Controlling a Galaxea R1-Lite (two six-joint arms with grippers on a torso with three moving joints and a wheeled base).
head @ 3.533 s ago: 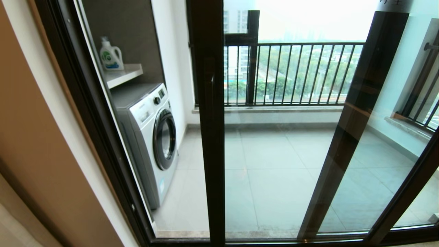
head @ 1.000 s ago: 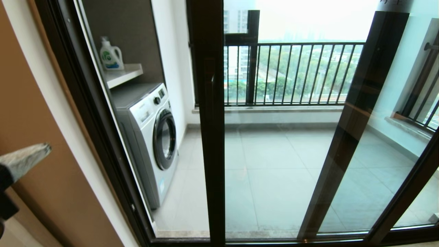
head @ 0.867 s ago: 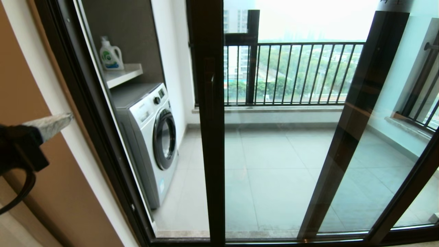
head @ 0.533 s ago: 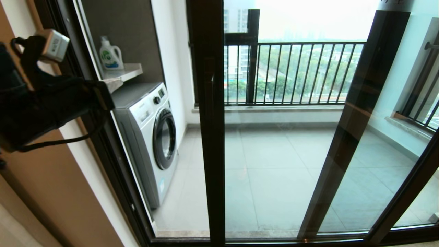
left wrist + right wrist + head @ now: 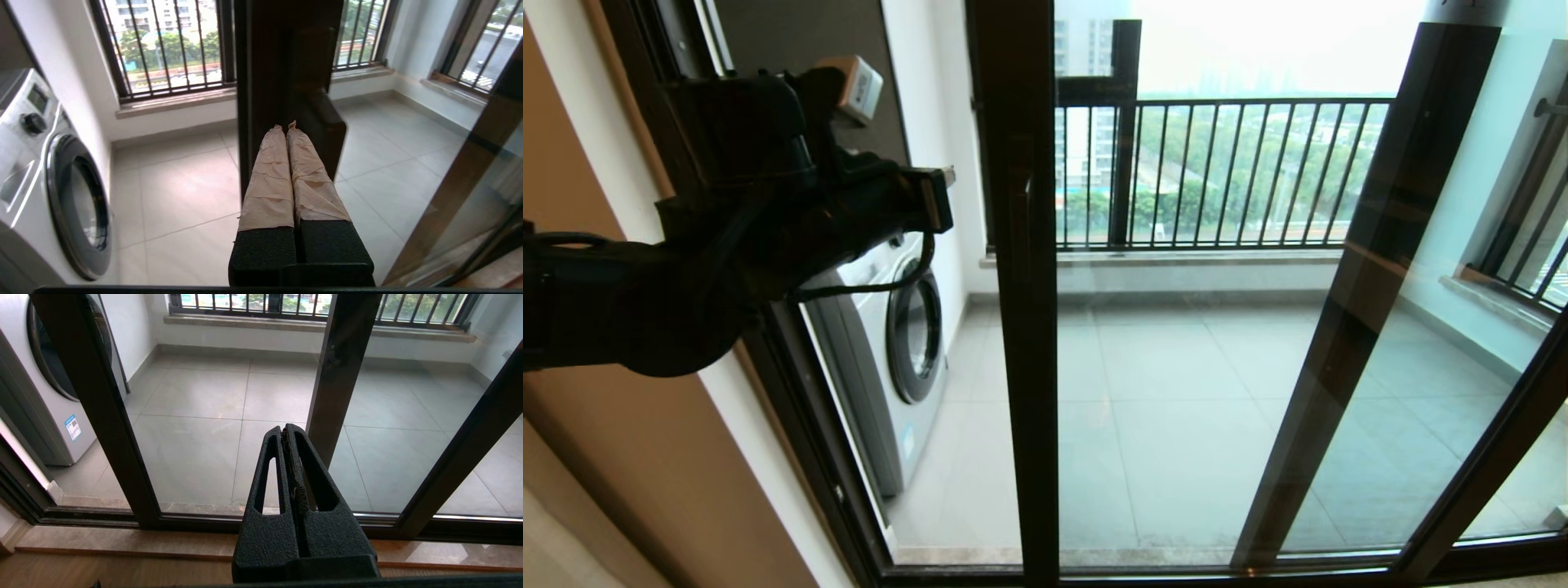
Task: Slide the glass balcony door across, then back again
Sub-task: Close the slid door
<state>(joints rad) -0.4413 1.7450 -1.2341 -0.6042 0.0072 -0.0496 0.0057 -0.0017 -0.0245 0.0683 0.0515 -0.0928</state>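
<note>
Nearing glass balcony door (image 5: 1176, 343) upright, left end effector (image 5: 287, 127) pinched, w/ gap.

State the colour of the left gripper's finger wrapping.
Pale beige tape on the left gripper, clearest in the left wrist view.

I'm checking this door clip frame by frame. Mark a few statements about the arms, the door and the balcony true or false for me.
1. The left hand is raised beside the glass balcony door, near its handle. True.
2. The left hand's fingers are spread wide. False: they are pressed together, shut on nothing.
3. A washing machine stands on the balcony at the left. True.
4. The right hand grips the door frame. False: it is shut and held low, clear of the frame.
5. The balcony has a solid brick wall. False: a black bar railing.
</note>
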